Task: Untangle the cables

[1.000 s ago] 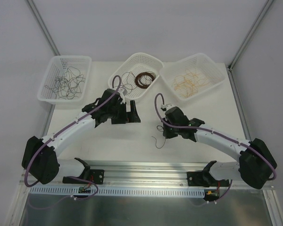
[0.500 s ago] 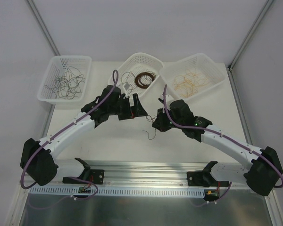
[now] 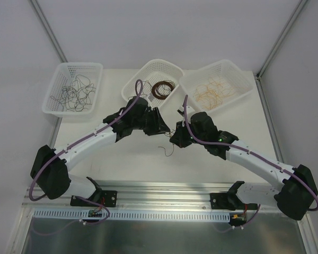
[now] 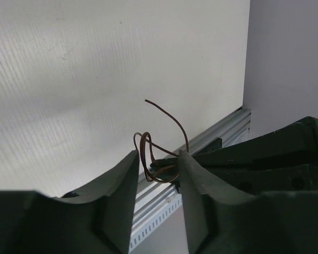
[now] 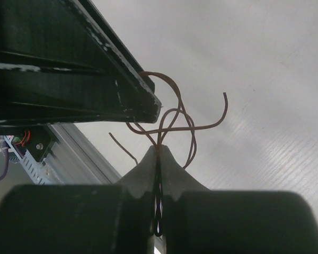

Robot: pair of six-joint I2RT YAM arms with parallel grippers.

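Observation:
A thin dark brown cable [image 5: 193, 127] with curly loops hangs above the table, and my right gripper [image 5: 159, 149] is shut on it where its loops cross. In the top view the right gripper [image 3: 175, 138] and left gripper [image 3: 163, 127] meet tip to tip at the table's middle, with a cable end [image 3: 168, 152] dangling below them. My left gripper [image 4: 158, 157] stands narrowly open, and the loops of the brown cable [image 4: 147, 151] lie between its fingertips with a gap still showing. A left finger [image 5: 95, 79] crosses the right wrist view just above the loops.
Three white mesh baskets stand at the back: the left basket [image 3: 79, 64] holds black wires, the middle basket [image 3: 159, 61] dark brown coils, the right basket [image 3: 222, 63] tan-orange ones. An aluminium rail [image 3: 164, 189] runs along the near edge.
The left arm has swung right to the right gripper, and its jaws have narrowed around the brown cable's loops. The right arm first moved left and has since stayed still, holding the cable.

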